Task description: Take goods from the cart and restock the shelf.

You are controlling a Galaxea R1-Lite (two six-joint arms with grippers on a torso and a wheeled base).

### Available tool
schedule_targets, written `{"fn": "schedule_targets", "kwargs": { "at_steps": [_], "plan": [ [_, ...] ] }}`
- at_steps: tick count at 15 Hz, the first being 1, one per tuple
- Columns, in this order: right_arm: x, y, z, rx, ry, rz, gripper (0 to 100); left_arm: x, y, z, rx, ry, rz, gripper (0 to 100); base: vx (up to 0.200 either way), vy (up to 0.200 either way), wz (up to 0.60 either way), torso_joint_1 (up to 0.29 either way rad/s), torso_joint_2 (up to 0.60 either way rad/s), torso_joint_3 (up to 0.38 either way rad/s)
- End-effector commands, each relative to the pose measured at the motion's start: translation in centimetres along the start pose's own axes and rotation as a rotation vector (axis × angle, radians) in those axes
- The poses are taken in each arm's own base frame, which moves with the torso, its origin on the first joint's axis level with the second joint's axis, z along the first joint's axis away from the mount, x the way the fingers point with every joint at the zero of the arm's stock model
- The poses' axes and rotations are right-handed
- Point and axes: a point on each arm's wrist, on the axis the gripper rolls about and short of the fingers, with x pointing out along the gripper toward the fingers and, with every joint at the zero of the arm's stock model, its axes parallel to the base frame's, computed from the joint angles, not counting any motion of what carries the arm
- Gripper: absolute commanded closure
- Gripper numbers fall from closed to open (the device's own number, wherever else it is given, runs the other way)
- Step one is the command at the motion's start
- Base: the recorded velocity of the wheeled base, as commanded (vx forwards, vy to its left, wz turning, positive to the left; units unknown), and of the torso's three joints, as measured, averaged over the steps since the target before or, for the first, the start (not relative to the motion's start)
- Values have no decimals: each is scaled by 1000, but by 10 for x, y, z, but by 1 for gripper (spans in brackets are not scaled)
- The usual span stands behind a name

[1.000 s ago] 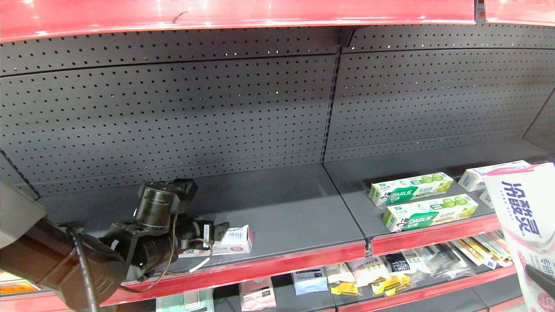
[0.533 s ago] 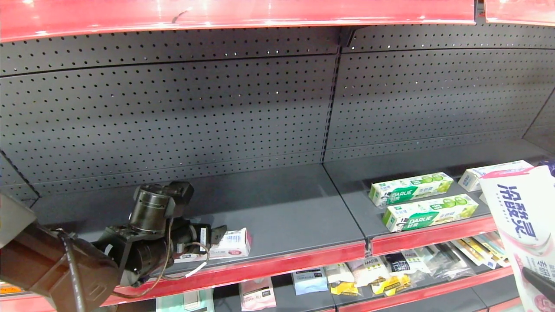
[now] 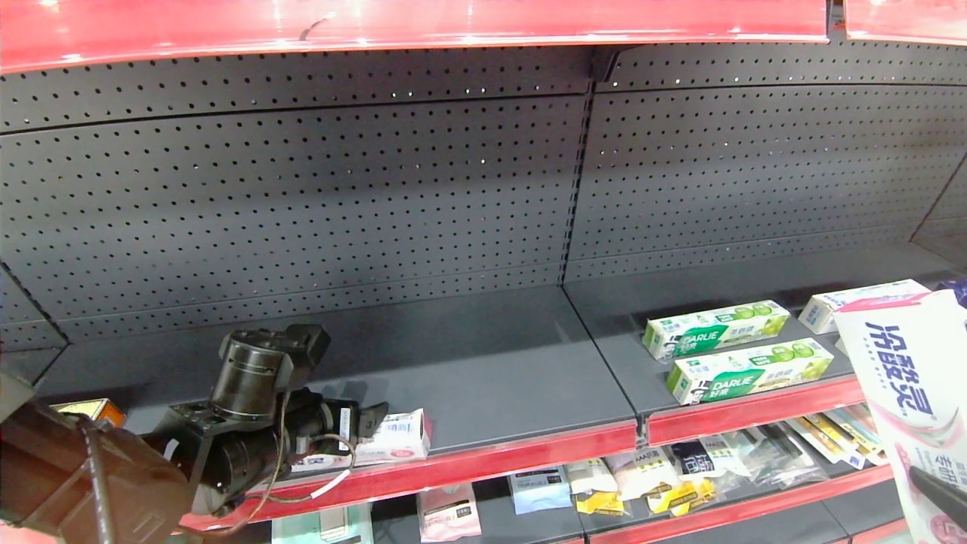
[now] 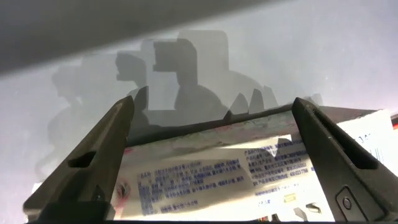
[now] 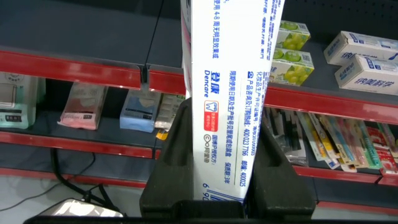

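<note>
Left tool (image 3: pixel 372 420), released, is straddling toothpaste box (image 3: pixel 399 438) at shelf's (image 3: pixel 491 363) front edge; lift clear without dragging. Right tool (image 5: pixel 224 143) is grasping upright box (image 5: pixel 229 56).

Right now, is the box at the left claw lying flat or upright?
Lying flat: the box rests lengthwise on the grey shelf, at the open left claw.

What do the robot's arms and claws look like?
The left arm is dark brown-black and blocky, with a round metal cylinder on its wrist and thin cables, one white-tipped, looping underneath. The left gripper has two dark, wedge-shaped fingers with small slots. The right gripper is black, with two thick, smooth fingers.
</note>
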Motion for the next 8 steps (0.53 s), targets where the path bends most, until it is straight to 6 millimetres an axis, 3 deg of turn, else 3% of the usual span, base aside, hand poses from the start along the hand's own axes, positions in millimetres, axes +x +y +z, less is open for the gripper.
{"fn": "schedule_targets", "kwargs": {
  "at_steps": [1, 8],
  "plan": [
    [0, 0, 0, -1, -2, 0, 100, -3, 0, 1, -2, -9, -2, 0, 0, 0, 0, 0, 0, 0],
    [-1, 0, 0, 1, -6, -1, 100, -5, 2, -2, -21, 1, 3, 0, 0, 0, 0, 0, 0, 0]
  ]
}}
